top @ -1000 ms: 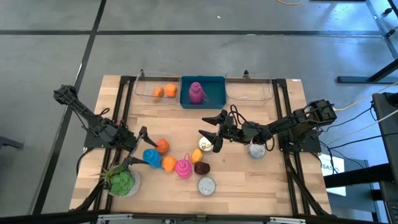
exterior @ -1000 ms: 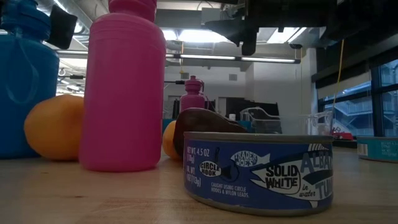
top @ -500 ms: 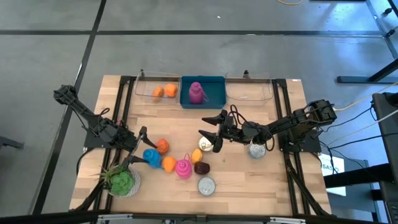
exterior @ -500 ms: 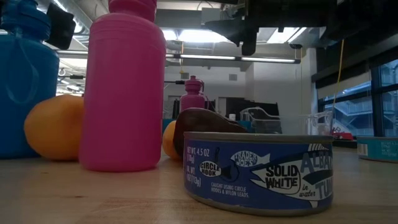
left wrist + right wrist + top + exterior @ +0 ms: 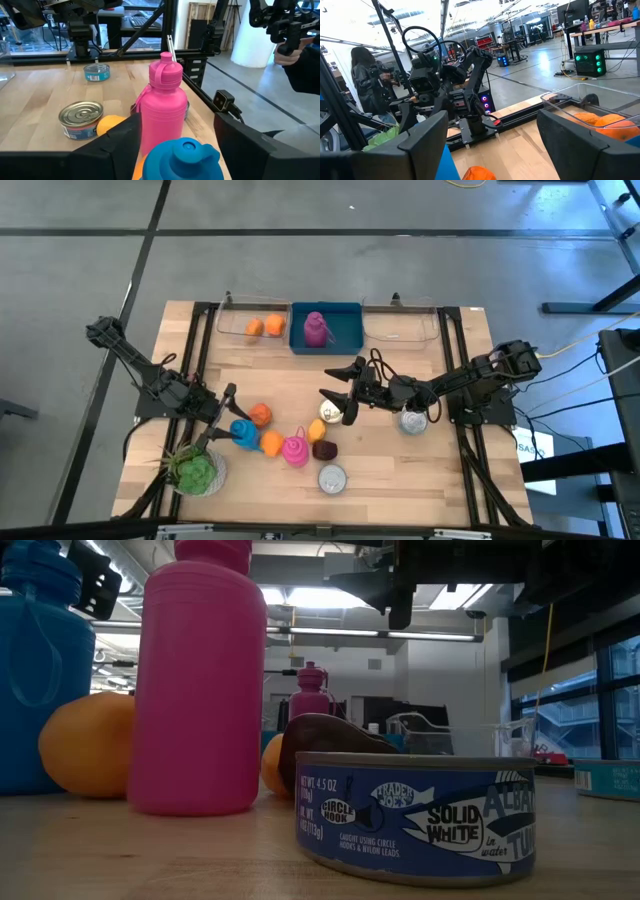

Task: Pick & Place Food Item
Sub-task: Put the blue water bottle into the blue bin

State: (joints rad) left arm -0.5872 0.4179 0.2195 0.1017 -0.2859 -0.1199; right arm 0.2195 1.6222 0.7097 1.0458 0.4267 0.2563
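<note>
Closing left tool (image 5: 229,416) around blue bottle (image 5: 182,160), not yet clenched, so centring fingers on its body clear of orange (image 5: 261,415) and pink bottle (image 5: 164,107) on table (image 5: 400,470); right tool (image 5: 338,385) hanging released mid-table.

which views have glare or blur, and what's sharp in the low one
Low view: the tuna can up front is sharp and its label readable; the pink bottle and the room behind are softer, with ceiling lights blown out. Right wrist view: bright ceiling lights, the near fingers blurred. High view: even light, soft shadows.
</note>
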